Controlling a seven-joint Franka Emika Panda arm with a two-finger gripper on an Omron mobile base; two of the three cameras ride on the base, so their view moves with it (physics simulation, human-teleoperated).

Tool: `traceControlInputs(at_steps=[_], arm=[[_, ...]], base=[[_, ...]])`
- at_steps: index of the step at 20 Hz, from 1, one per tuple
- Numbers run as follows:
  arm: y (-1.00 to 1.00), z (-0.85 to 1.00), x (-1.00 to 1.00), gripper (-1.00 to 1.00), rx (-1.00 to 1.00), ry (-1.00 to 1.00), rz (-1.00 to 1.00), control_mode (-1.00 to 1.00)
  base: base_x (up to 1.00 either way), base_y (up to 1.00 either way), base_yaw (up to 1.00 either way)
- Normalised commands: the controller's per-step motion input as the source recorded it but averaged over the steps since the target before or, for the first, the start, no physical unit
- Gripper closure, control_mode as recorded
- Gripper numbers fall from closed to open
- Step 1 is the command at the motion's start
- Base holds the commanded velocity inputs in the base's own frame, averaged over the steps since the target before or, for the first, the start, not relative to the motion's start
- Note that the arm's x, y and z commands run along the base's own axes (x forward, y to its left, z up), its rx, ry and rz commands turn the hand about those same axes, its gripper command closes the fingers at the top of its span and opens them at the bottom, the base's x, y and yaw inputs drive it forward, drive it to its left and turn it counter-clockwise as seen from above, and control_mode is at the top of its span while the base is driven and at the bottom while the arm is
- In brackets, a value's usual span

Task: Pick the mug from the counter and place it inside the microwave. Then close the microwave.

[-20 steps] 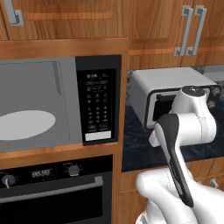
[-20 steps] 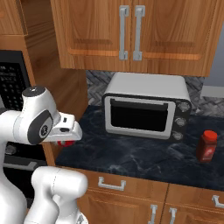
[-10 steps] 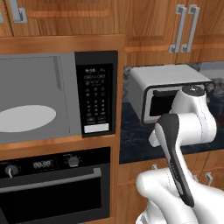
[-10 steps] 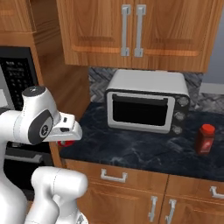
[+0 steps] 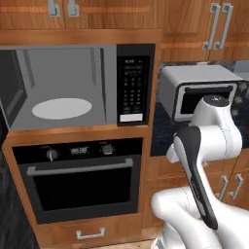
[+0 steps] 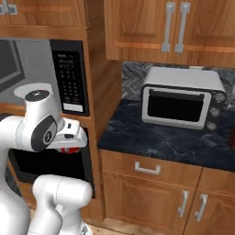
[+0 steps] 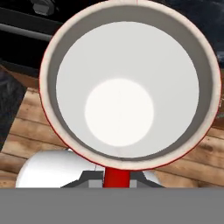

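The red mug [image 7: 127, 83] faces the hand camera mouth-on, so I look into its white interior, and its red handle sits at the bottom between my fingers. My gripper [image 6: 69, 146] is shut on the mug; a sliver of red mug [image 6: 70, 150] shows under the white hand, held low in front of the oven, below and in front of the keypad. The microwave [image 5: 63, 87] stands open, with a grey interior, a white turntable [image 5: 62, 108] and a black keypad [image 5: 132, 87]. Its dark-framed door [image 5: 10, 85] is swung out to the left. The dark counter [image 6: 156, 140] lies to the right.
A silver toaster oven [image 6: 181, 98] stands on the counter at the right. A black oven [image 5: 82, 180] with knobs sits directly under the microwave. Wooden cabinets [image 6: 174, 27] hang above, and a wooden floor [image 7: 26, 127] shows below the mug.
The whole picture has slid right: the base has driven left, so the open microwave now sits in front. The mug stays in the shut gripper.
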Motion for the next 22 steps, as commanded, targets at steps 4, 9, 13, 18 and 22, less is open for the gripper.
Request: traceControlInputs(at_steps=[4, 9, 13, 18, 22], arm=[[0.0, 0.0, 0.0, 1.0, 0.0, 0.0, 0.0, 1.0], [0.0, 0.0, 0.0, 1.0, 0.0, 0.0, 0.0, 1.0], [0.0, 0.0, 0.0, 1.0, 0.0, 0.0, 0.0, 1.0], [0.0, 0.0, 0.0, 1.0, 0.0, 0.0, 0.0, 1.0], [0.0, 0.0, 0.0, 1.0, 0.0, 0.0, 0.0, 1.0]], base=[[-0.42, 0.71, 0.35], [-0.07, 0.37, 0.25], [0.0, 0.24, 0.0], [0.05, 0.63, -0.12], [0.07, 0.58, -0.24]])
